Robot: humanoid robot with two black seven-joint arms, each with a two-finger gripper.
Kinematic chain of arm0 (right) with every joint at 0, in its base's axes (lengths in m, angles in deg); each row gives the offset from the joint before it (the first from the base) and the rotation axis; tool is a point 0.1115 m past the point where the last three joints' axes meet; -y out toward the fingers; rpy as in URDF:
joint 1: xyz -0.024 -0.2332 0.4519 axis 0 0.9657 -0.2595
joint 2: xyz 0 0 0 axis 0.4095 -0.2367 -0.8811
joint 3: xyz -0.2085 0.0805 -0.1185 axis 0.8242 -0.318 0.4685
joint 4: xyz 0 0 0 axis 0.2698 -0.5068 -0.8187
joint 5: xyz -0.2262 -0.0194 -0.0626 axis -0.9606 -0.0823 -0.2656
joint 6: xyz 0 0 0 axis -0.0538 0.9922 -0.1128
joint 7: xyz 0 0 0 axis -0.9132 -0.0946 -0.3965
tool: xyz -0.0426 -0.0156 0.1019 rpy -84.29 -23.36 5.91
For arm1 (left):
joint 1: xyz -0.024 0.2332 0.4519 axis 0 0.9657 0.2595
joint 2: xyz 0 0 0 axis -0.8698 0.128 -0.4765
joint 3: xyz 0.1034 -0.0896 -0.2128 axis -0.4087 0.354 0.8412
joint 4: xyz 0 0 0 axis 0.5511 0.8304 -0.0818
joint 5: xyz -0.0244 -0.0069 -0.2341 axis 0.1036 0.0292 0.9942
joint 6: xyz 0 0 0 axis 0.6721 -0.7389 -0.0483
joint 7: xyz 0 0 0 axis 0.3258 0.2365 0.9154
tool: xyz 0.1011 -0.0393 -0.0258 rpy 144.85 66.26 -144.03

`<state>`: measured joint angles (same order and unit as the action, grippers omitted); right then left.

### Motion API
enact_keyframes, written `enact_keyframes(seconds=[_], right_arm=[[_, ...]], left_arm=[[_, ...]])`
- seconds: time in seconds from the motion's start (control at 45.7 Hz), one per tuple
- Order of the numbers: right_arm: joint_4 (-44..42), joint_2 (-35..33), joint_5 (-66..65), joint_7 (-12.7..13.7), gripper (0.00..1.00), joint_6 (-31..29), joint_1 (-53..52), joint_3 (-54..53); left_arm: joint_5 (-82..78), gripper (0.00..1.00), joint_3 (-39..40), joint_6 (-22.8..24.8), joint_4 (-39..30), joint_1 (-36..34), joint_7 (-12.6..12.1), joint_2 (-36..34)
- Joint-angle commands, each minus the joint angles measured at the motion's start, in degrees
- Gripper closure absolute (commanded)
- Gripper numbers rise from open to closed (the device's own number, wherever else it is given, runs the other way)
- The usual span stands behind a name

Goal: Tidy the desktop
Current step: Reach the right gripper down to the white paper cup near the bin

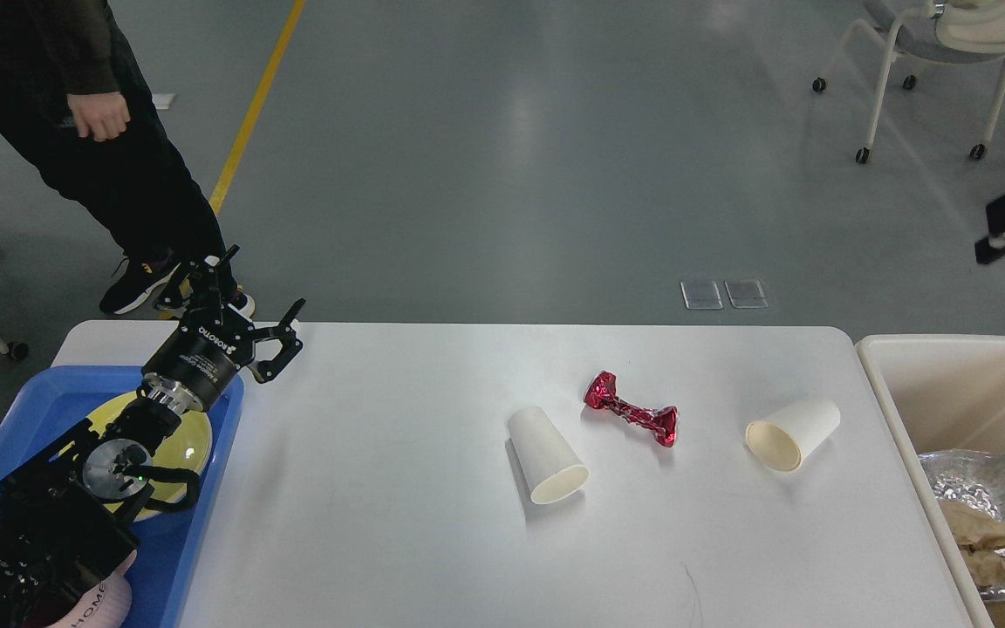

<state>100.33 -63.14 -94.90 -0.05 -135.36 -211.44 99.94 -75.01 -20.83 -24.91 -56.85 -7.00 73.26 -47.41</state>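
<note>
Apparently between pickups, the left gripper [263, 301] hung spread wide and empty over the blue tray [206, 515]; next, probably reaching the nearer paper cup [546, 456].

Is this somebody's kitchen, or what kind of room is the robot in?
Probably not a kitchen: it looks like a lab or workshop. The floor is bare grey with a yellow line painted on it, a wheeled chair stands at the back, and a person stands watching beside the white desktop.
</note>
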Motion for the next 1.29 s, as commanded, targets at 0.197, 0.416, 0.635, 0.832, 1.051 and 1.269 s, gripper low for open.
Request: enact_keyframes(seconds=[0.197,0.416,0.635,0.832,1.051,1.269], right_arm=[[0.01,2.33,0.00,-8.11,0.00,-1.63,-11.18,-0.08],[-0.43,0.49,0.43,-7.32,0.00,-1.63,1.02,-0.08],[-4.12,2.42,13.51,-2.94,0.00,13.53,30.10,-1.58],[-16.06,8.39,35.40,9.63,0.00,31.66,55.68,-9.65],[-29.07,11.30,38.67,14.21,0.00,33.51,73.18,-24.77],[-35.85,14.72,38.49,15.97,0.00,39.48,81.18,-31.81]], left_arm=[[-0.01,0.00,0.00,0.00,0.00,0.09,0.00,0.07],[-0.01,0.00,0.00,0.00,0.00,0.00,0.00,0.07],[-0.01,0.00,0.00,0.00,0.00,0.00,0.00,0.07],[-0.01,0.00,-0.09,0.00,0.00,0.00,0.00,0.07],[-0.01,0.00,-0.09,0.00,0.00,0.00,0.00,-0.02],[0.00,0.00,-0.09,0.00,0.00,0.00,0.00,0.07]])
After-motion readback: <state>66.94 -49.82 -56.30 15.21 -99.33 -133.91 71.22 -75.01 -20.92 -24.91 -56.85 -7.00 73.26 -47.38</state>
